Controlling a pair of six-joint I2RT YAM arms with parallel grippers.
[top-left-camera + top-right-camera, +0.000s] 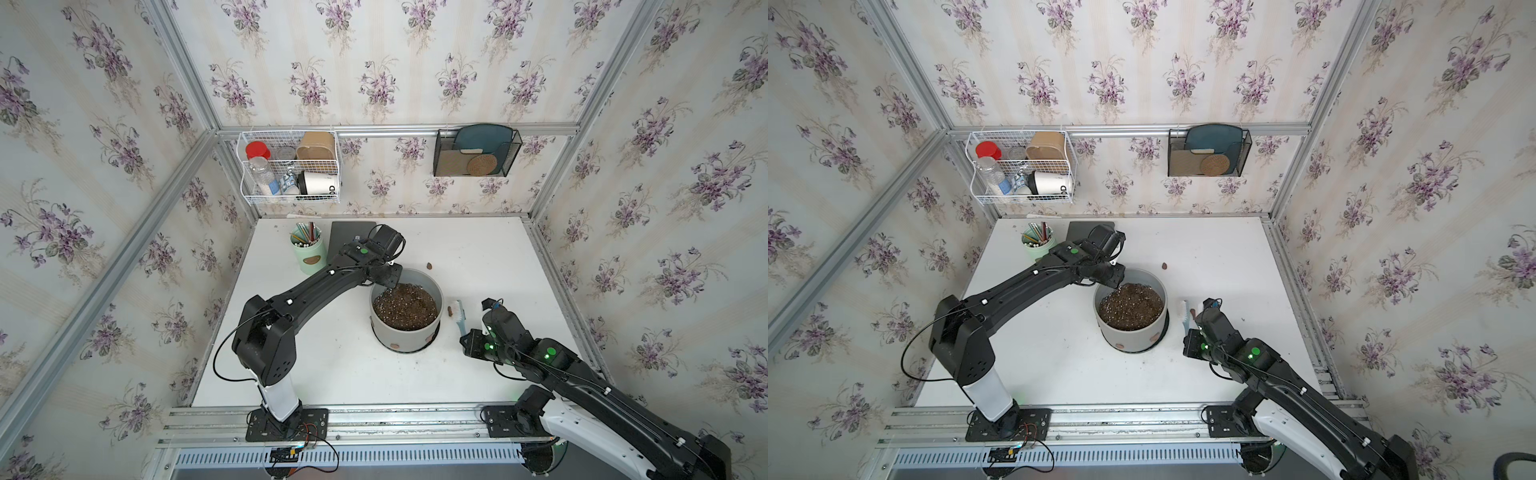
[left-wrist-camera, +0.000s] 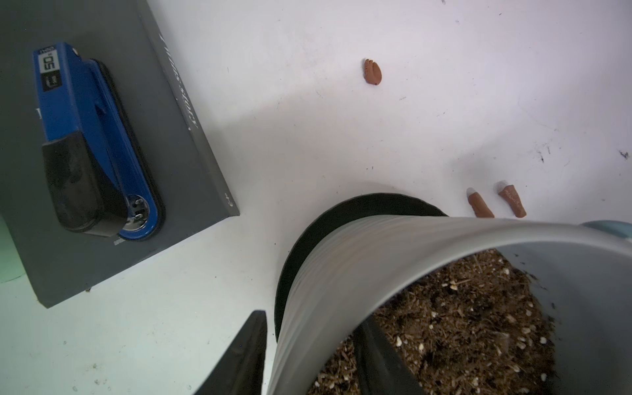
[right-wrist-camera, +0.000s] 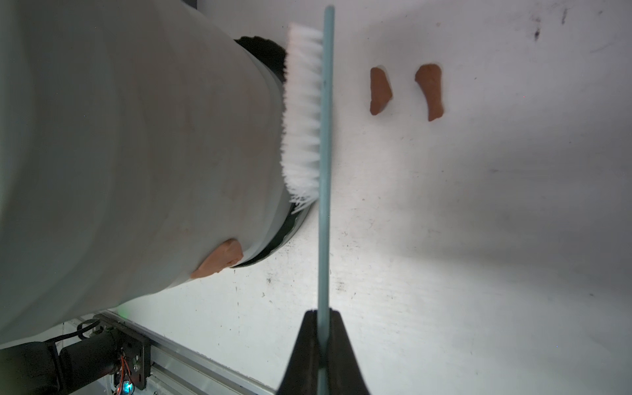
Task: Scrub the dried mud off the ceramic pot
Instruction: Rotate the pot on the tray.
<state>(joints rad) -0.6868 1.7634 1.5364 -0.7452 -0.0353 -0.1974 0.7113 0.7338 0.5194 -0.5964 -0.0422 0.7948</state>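
The light grey cylindrical ceramic pot (image 1: 415, 334) holds dark brown soil flecked with white (image 1: 405, 307), sits on a black round saucer (image 2: 297, 246) and bears reddish-brown flat blobs of dried mud (image 3: 220, 260) on its wall. More of the same reddish-brown lies on the white desk (image 1: 478, 257), itself marked with dark scuffs. The slim plastic scrub brush (image 3: 324, 171) has a pale blue handle and white bristles; the striped cream wallpaper (image 1: 415, 104) carries purple violet sprays.

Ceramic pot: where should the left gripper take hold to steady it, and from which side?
Grip the ceramic pot by its rim wall, far-left side, from above, one finger over the soil, one outside. It looks too wide to span, but its thin upright wall fits the left gripper, and that spot is clear of the dried mud and brush.
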